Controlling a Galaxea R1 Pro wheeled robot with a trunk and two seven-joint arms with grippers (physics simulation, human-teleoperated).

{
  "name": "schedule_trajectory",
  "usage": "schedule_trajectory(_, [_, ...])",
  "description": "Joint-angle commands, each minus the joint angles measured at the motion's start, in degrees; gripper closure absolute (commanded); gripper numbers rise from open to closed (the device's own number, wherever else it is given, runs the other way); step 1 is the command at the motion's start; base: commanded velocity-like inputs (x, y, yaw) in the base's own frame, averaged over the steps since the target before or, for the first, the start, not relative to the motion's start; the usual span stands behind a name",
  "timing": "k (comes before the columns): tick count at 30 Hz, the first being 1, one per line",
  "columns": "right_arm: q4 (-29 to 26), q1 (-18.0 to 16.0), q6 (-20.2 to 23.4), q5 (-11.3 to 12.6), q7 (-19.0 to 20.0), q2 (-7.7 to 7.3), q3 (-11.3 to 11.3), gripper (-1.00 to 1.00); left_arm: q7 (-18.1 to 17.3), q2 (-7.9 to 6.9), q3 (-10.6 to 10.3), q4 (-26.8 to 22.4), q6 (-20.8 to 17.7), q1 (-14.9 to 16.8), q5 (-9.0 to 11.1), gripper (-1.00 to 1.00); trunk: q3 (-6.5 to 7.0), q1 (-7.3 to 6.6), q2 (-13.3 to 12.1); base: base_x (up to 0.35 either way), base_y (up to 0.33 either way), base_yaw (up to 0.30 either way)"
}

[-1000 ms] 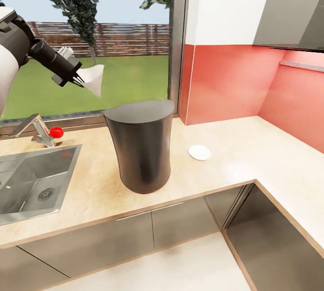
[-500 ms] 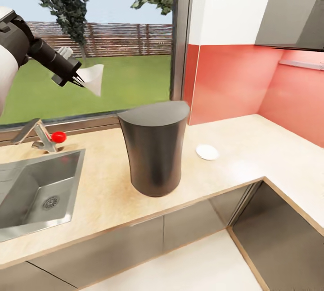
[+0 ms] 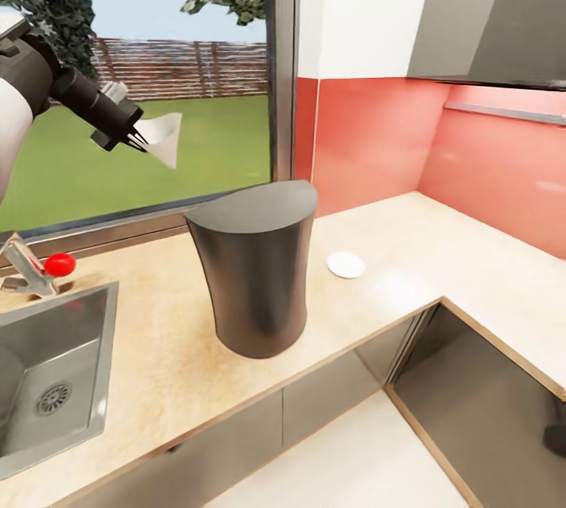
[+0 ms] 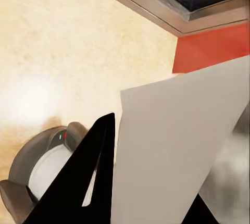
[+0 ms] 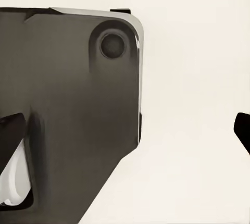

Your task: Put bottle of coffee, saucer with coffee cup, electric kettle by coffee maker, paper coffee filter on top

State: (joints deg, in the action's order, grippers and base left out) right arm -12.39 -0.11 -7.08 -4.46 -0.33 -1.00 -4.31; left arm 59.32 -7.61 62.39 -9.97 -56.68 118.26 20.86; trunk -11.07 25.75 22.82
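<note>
Left end effector (image 3: 140,140) pinches the paper coffee filter (image 3: 163,138) aloft; next, I judge, carry it over the coffee maker (image 3: 253,276) and lower onto its flat top

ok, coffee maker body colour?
Dark grey, matte and plain: coffee maker, clearest in the head view.

Head camera looks down over countertop (image 3: 440,256); wrist cameras close

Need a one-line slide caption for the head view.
Left gripper holds the paper coffee filter raised left of the coffee maker; saucer lies bare beside it.
</note>
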Motion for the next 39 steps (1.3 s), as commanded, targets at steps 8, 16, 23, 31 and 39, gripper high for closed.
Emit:
schedule_trajectory(8, [-0.08, -0.05, -0.13, -0.47, -0.01, 0.08, -0.44, -1.0, 0.44, 0.02, -0.21, 0.17, -0.45, 0.04, 0.52, 1.0, -0.1, 0.03, 0.1, 0.005, 0.008, -0.226])
schedule_trajectory(16, [-0.09, -0.04, -0.13, -0.47, 0.03, 0.12, -0.44, -1.0, 0.51, -0.04, -0.22, 1.58, -0.45, -0.06, 5.49, 1.0, -0.1, 0.03, 0.1, 0.0, 0.0, -0.02])
schedule_trajectory(23, [-0.13, -0.03, -0.13, -0.51, 0.05, 0.12, -0.44, -1.0, 0.53, -0.52, -0.24, 1.71, -0.5, -0.2, 6.89, 1.0, -0.1, 0.03, 0.1, 0.0, 0.031, -0.001])
schedule_trajectory(31, [-0.61, -0.07, -0.3, -0.46, 0.02, 0.74, -0.62, -1.0, 0.27, -0.94, -0.17, 1.14, -1.19, -1.99, 7.39, 1.0, -0.1, 0.03, 0.1, 0.0, 0.013, 0.0])
schedule_trajectory(39, [-0.53, -0.07, -0.24, -0.38, -0.02, 0.18, -0.66, -1.0, 0.27, -0.92, 0.05, 2.75, -1.32, -3.22, 7.26, 1.0, -0.1, 0.03, 0.1, 0.0, 0.0, 0.0])
